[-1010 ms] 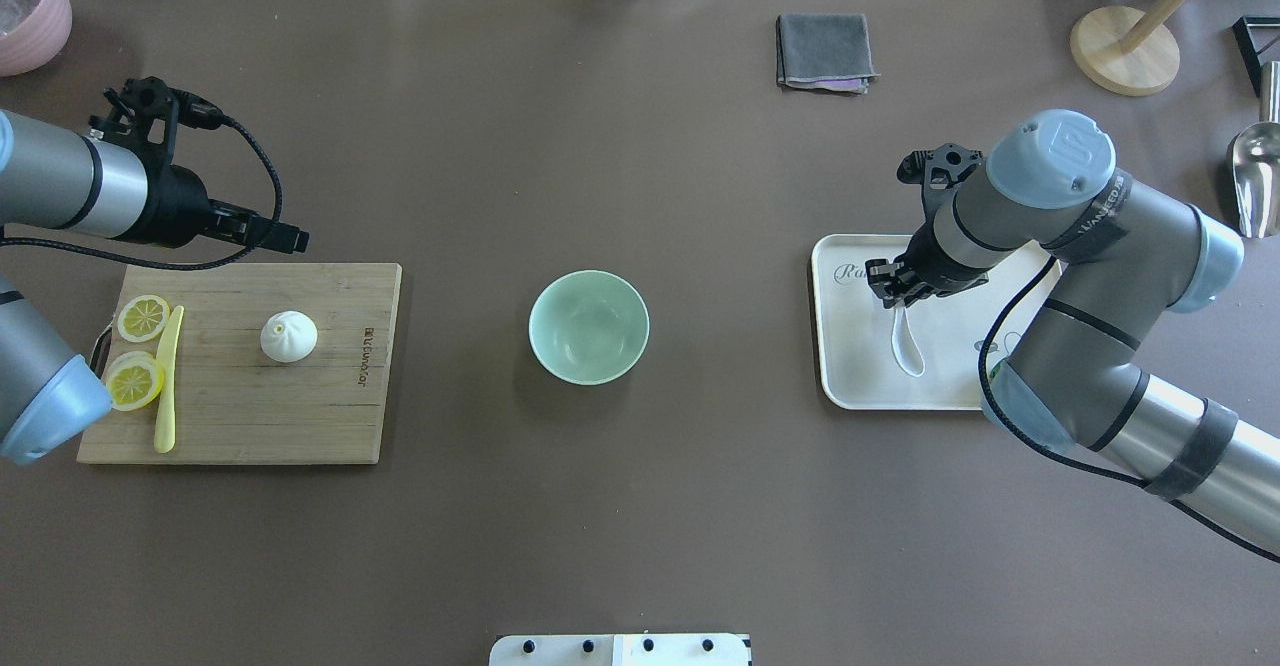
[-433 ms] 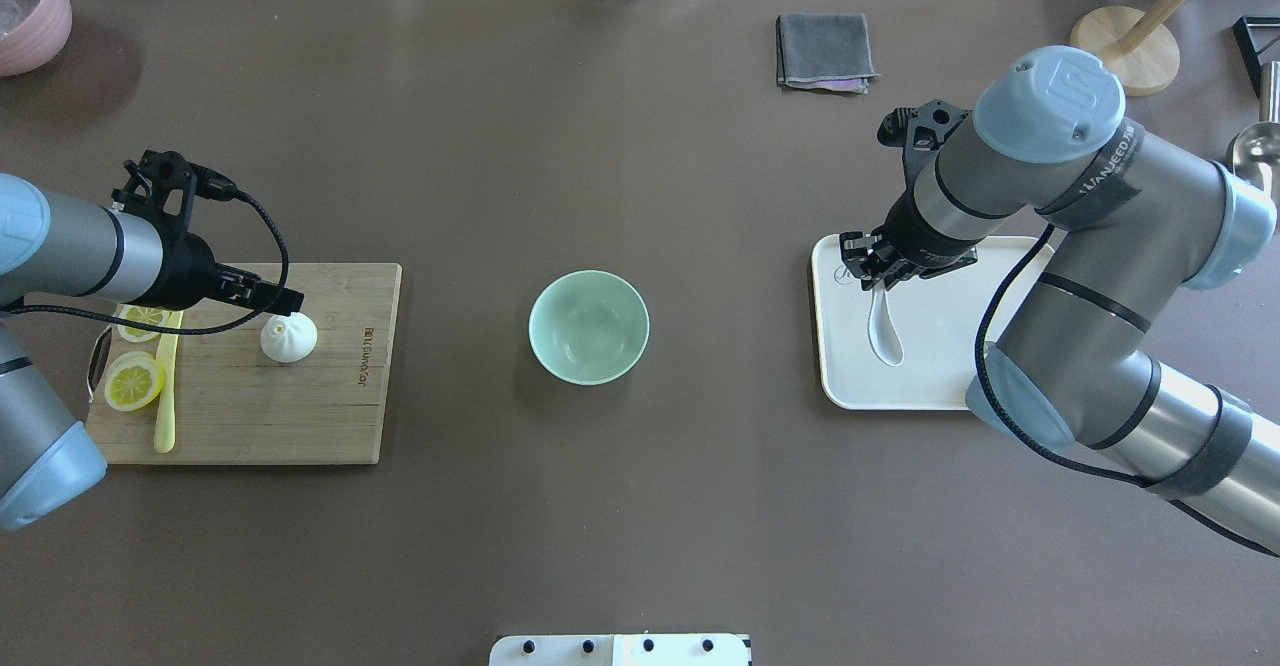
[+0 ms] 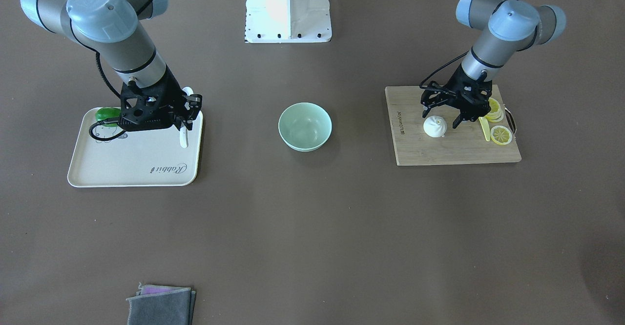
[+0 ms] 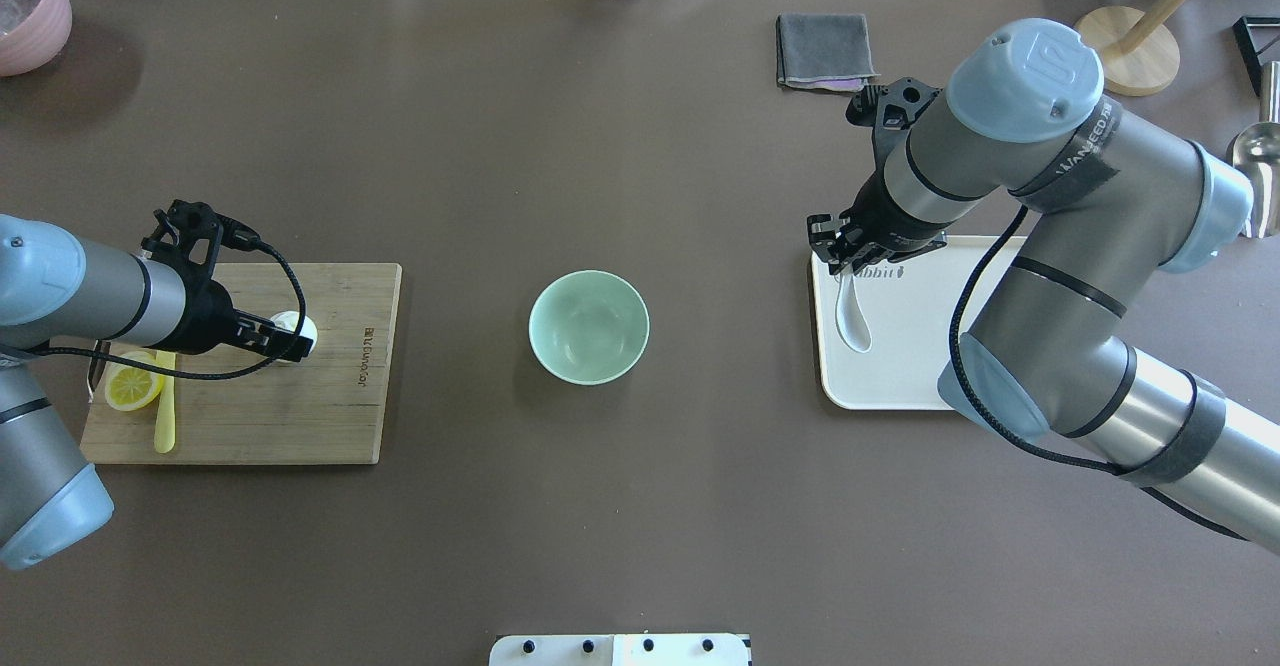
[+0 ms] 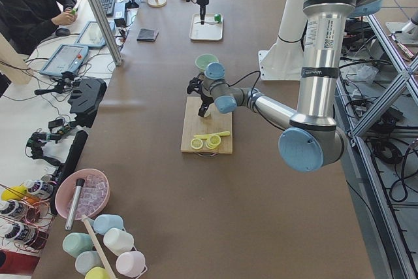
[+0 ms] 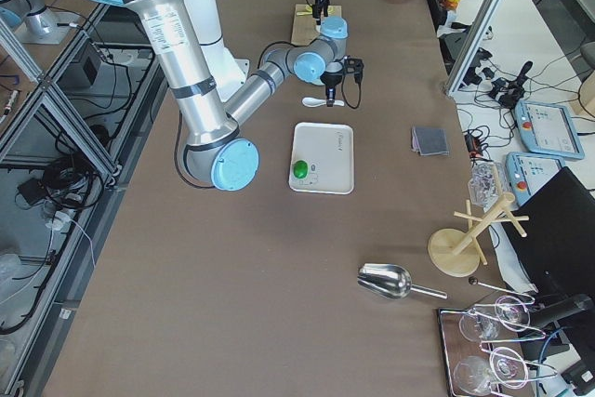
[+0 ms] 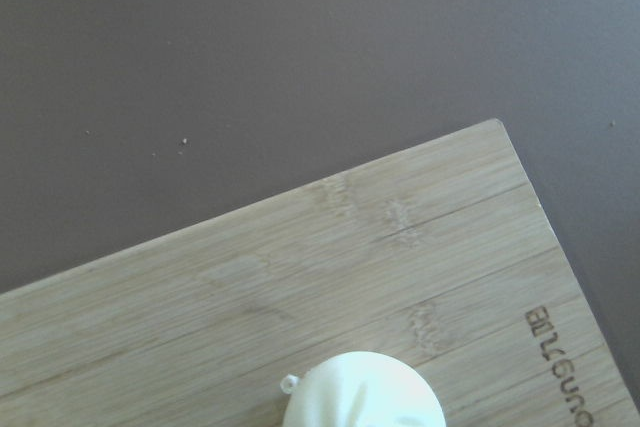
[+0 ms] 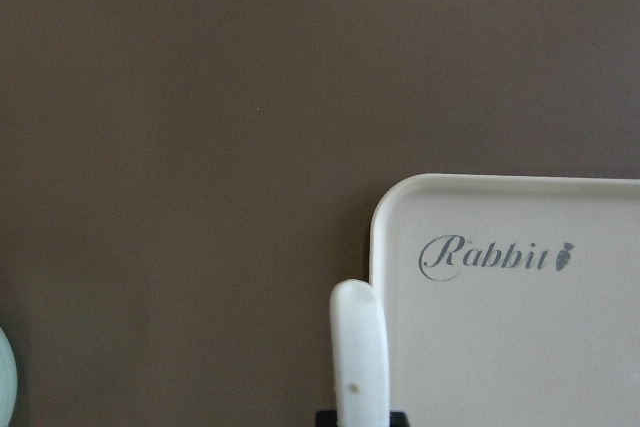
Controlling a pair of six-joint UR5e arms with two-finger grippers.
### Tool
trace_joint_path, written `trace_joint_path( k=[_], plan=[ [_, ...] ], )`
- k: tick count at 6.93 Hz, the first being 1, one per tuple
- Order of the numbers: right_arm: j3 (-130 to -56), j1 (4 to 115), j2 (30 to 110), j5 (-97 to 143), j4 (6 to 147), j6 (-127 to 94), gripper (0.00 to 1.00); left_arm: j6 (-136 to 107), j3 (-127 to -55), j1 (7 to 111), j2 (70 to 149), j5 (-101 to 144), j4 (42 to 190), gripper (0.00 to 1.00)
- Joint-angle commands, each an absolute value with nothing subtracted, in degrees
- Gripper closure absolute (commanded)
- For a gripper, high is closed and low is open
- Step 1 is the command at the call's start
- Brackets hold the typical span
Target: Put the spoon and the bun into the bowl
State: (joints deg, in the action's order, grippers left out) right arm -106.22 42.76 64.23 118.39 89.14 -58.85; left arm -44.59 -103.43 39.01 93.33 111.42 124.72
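1. Spoon [image 4: 853, 316] hangs by its handle from the right gripper [image 4: 846, 264], whose fingers are pinched on it. The scoop is over the tray [image 4: 900, 376] at the edge facing the bowl, and it looks lifted clear.
2. The bun [image 3: 434, 127] sits on the cutting board [image 4: 300, 416]. The left gripper [image 3: 441, 116] is low over it with its fingers spread, one on either side. I cannot tell whether they touch it.
3. The bowl [image 4: 545, 326] stands empty in mid-table, between board and tray and well apart from both.
4. I judge the spoon's pick-up done and its carry due, with the bun about to be grasped. Next, the right arm should travel sideways to the bowl and lower the scoop inside the rim before letting go. The left gripper should close gently on the bun, then lift.
5. Edges to mind are the tray's raised lip under the spoon and the bowl's rim. The lemon slices [image 3: 501, 134] and yellow knife [image 3: 484, 129] lie just beside the left gripper, on the side away from the bowl.
6. Bare table [image 4: 700, 446] lies between each gripper and the bowl. The arms head for separate targets, so going one at a time seems needless.
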Motion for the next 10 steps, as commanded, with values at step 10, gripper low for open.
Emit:
trace_joint_path(
  k=[10],
  plan=[
    [-85.36, 30.6, 43.26, 106.09, 76.21, -79.36, 1.0, -46.14, -108.28, 41.22, 98.88, 113.2, 124.28, 1.0]
  ],
)
